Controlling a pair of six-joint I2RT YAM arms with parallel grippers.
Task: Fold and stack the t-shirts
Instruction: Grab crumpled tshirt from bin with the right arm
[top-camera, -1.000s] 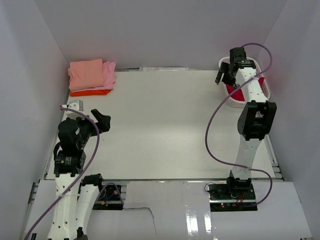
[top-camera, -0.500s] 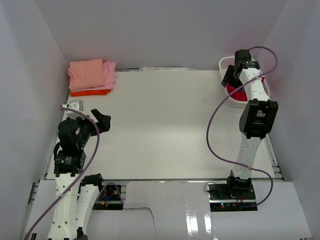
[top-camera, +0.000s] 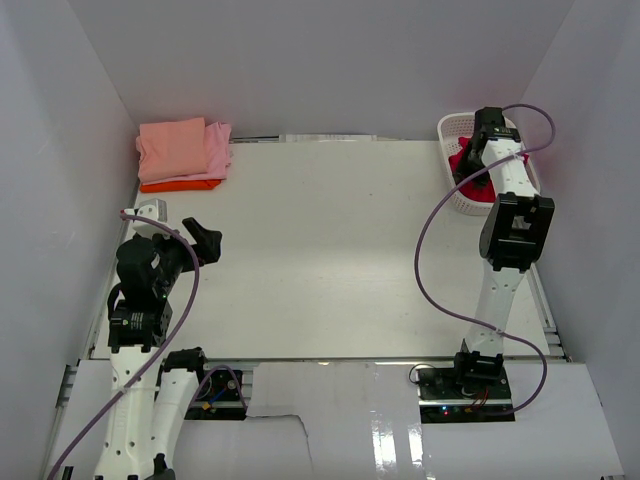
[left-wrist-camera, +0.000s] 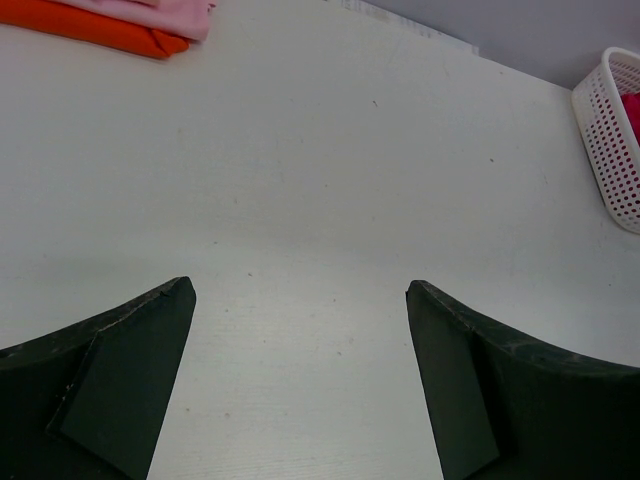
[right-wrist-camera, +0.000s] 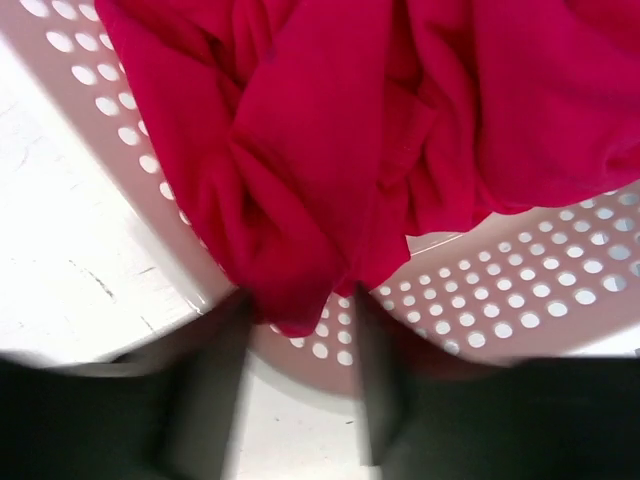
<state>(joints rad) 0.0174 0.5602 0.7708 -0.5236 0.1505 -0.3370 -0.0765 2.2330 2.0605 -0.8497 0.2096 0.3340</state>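
- Your right gripper (right-wrist-camera: 300, 300) is down in the white basket (right-wrist-camera: 520, 280), which sits at the 1 o'clock corner of the counter (top-camera: 320, 250).
- The crimson t-shirt (right-wrist-camera: 330, 130) is bunched inside that basket. From the wrist view it lies at 12 o'clock of the jaws and stays inside the near wall.
- One hanging fold runs from 12 to 6 o'clock, and its tip drops between the two jaws. They stand on either side of it and are blurred, so you cannot tell whether they have clamped onto the cloth.
- Your left gripper (left-wrist-camera: 300, 290) hangs over bare counter at about 8 o'clock with its jaws spread wide and nothing in them.
- The right arm is plainly the nearer one. The left sits well apart from the basket, across the counter.
- The folded stack is at 11 o'clock: the salmon-pink t-shirt (top-camera: 172, 147) is on top, the light pink t-shirt (top-camera: 218, 150) shows at its right edge and the orange t-shirt (top-camera: 180, 185) is underneath.
- In my judgement you are at the pick-up step. The lift should go straight up along the fold, so the cloth clears the basket wall instead of dragging the basket.
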